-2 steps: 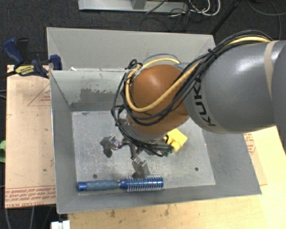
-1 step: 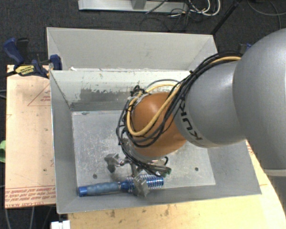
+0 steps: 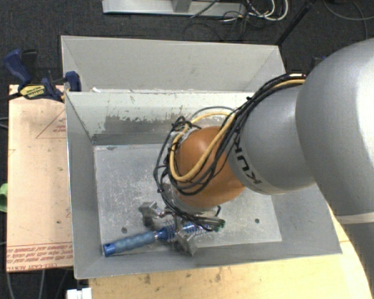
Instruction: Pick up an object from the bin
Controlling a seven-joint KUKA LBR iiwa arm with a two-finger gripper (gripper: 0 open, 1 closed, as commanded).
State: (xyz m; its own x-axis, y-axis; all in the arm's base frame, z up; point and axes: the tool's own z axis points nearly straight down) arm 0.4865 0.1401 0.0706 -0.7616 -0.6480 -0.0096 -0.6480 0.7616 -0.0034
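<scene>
Jaws unreadable (cover (image 3: 202,161) hides them); gripper (image 3: 176,225) at right end of slim blue handle (image 3: 131,243).

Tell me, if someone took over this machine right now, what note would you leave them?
Gripper: low near the bin's front edge, below the arm's orange cover; open or shut, cannot tell.
Things: a blue-handled tool lies on the floor, one end at the gripper.
Done: nothing visibly lifted.
Left: grip one thing and raise it clear.
</scene>
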